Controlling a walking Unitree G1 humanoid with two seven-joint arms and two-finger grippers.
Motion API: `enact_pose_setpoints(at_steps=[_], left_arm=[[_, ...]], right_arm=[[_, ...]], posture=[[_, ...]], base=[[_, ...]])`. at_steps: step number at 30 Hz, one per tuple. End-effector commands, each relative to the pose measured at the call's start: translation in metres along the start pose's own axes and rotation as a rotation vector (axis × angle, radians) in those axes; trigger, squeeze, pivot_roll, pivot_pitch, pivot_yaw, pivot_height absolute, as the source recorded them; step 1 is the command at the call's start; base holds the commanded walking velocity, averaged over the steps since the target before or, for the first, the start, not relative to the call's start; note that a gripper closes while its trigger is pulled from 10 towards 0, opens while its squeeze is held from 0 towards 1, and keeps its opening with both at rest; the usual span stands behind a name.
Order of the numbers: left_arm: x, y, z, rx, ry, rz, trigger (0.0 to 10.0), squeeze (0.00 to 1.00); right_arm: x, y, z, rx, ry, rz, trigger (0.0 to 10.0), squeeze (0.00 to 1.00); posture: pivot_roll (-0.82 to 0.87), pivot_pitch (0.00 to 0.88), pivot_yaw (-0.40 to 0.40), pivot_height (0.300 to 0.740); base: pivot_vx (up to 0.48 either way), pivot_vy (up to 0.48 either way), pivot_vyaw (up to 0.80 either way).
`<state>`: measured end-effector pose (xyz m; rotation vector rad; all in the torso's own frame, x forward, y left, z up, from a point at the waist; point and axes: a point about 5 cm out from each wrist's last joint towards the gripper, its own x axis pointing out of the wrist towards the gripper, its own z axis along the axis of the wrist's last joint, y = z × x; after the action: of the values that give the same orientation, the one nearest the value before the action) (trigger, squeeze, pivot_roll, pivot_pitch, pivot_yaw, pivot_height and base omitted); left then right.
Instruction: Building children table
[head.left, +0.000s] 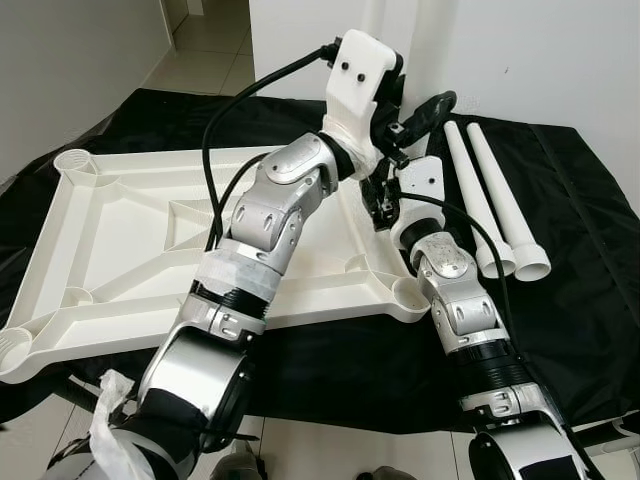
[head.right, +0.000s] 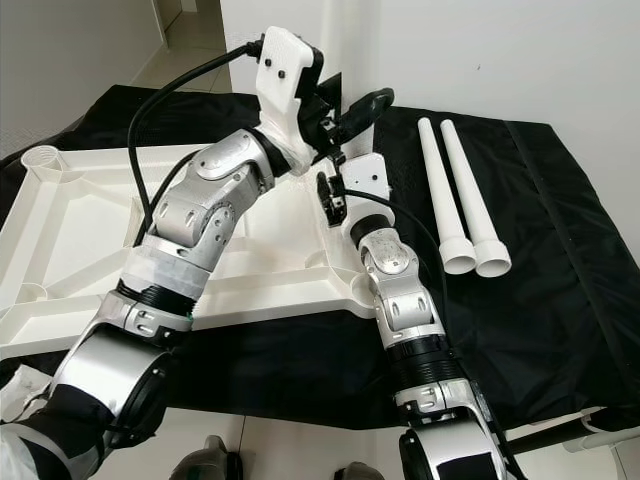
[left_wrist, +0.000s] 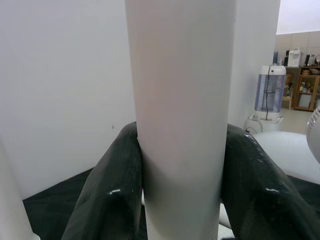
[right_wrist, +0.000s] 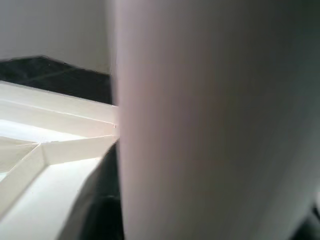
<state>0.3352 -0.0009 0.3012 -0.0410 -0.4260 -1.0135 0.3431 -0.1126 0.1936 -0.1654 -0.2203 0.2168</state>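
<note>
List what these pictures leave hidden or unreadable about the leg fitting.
- Corner socket under the upright leg: head views, covered by the left gripper and right gripper.
- Right gripper's finger state: right wrist view, leg too close and blurred.
- Tabletop near-left corner: right eye view, cut by the picture edge.
- Leg's seating depth: cannot tell.
</note>
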Motion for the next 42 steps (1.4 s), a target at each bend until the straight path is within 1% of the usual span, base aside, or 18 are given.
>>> enact_pose_setpoints(at_steps=[1,7,8,9,12,13,19,20,22,24,26,27,30,31,32,34,37,42], left_arm=[[0.003,-0.008,0.003,0.010,-0.009,-0.031,10.0,0.00],[0.003,-0.012,0.004,0.007,-0.011,-0.036,10.0,0.00],[0.003,-0.013,0.004,0.008,-0.014,-0.040,10.0,0.00],[0.003,-0.014,0.005,0.004,-0.020,-0.051,10.0,0.00],[0.002,-0.016,0.005,-0.027,-0.018,-0.066,10.0,0.00],[0.001,-0.017,0.008,-0.109,-0.047,-0.099,10.0,1.00],[0.001,-0.016,0.016,-0.140,-0.072,-0.130,10.0,1.00],[0.000,-0.012,0.021,-0.182,-0.095,-0.125,10.0,0.00],[0.000,-0.009,0.024,-0.214,-0.112,-0.121,10.0,0.00],[-0.002,0.008,0.035,-0.288,-0.161,-0.075,10.0,0.00],[-0.002,0.008,0.035,-0.288,-0.161,-0.075,10.0,0.00],[-0.004,0.021,0.040,-0.298,-0.176,-0.035,10.0,0.00],[-0.004,0.025,0.042,-0.293,-0.176,-0.017,10.0,0.00],[-0.007,0.039,0.039,-0.281,-0.141,0.048,10.0,0.00],[-0.007,0.039,0.039,-0.281,-0.141,0.048,10.0,0.00],[-0.010,0.052,0.031,-0.290,-0.084,0.126,10.0,0.00],[-0.013,0.055,0.026,-0.252,-0.045,0.152,10.0,0.00],[-0.014,0.060,0.019,-0.265,-0.004,0.187,10.0,0.00]], right_arm=[[-0.001,0.000,-0.002,0.009,0.016,-0.010,0.0,0.00],[0.000,-0.003,-0.004,0.040,0.030,-0.036,0.0,0.00],[0.001,-0.003,-0.005,0.048,0.040,-0.050,3.4,0.00],[0.001,-0.004,-0.005,0.059,0.047,-0.061,10.0,0.00],[0.002,-0.006,-0.005,0.071,0.047,-0.082,10.0,0.00],[0.002,-0.007,-0.004,0.085,0.042,-0.099,10.0,0.00],[0.002,-0.011,-0.004,0.157,0.038,-0.164,10.0,0.00],[0.002,-0.013,-0.004,0.185,0.035,-0.191,10.0,0.00],[0.002,-0.014,-0.004,0.203,0.033,-0.208,10.0,0.00],[0.002,-0.018,-0.005,0.225,0.029,-0.250,10.0,0.00],[0.002,-0.018,-0.005,0.225,0.029,-0.250,10.0,0.00],[0.001,-0.021,-0.006,0.231,0.025,-0.275,10.0,0.00],[0.000,-0.022,-0.006,0.233,0.022,-0.286,10.0,0.00],[-0.001,-0.023,-0.006,0.237,0.014,-0.303,10.0,0.00],[-0.001,-0.023,-0.006,0.237,0.014,-0.303,10.0,0.00],[-0.001,-0.022,-0.005,0.244,0.006,-0.308,10.0,0.00],[-0.001,-0.022,-0.005,0.250,-0.002,-0.318,10.0,0.00],[-0.002,-0.023,-0.005,0.250,-0.009,-0.330,10.0,0.00]], posture=[[0.03,0.002,-0.022,0.740],[0.03,0.000,-0.022,0.740],[0.03,0.000,-0.022,0.740],[0.03,0.000,-0.022,0.740],[0.03,0.000,-0.022,0.740],[0.03,0.000,-0.022,0.740],[0.04,0.000,-0.009,0.740],[0.03,0.000,-0.004,0.740],[0.03,0.000,-0.004,0.740],[0.03,0.000,0.030,0.740],[0.03,0.000,0.030,0.740],[0.04,0.000,0.044,0.740],[0.04,0.000,0.044,0.740],[0.04,0.000,0.075,0.740],[0.04,0.000,0.075,0.740],[0.04,0.000,0.085,0.740],[0.04,0.000,0.100,0.740],[0.05,0.000,0.106,0.740]], base=[[0.000,0.000,0.00],[0.000,0.000,0.00],[0.000,0.000,0.00],[0.000,0.000,0.00],[0.000,0.000,0.00],[0.000,0.000,0.00],[0.000,0.000,0.00],[0.000,0.000,0.00],[0.000,0.000,0.00],[0.000,0.000,0.00],[0.000,0.000,0.00],[0.000,0.000,0.00],[0.000,0.000,0.00],[0.000,0.000,0.00],[0.000,0.000,0.00],[0.000,0.000,0.00],[0.000,0.000,0.00],[0.000,0.000,0.00]])
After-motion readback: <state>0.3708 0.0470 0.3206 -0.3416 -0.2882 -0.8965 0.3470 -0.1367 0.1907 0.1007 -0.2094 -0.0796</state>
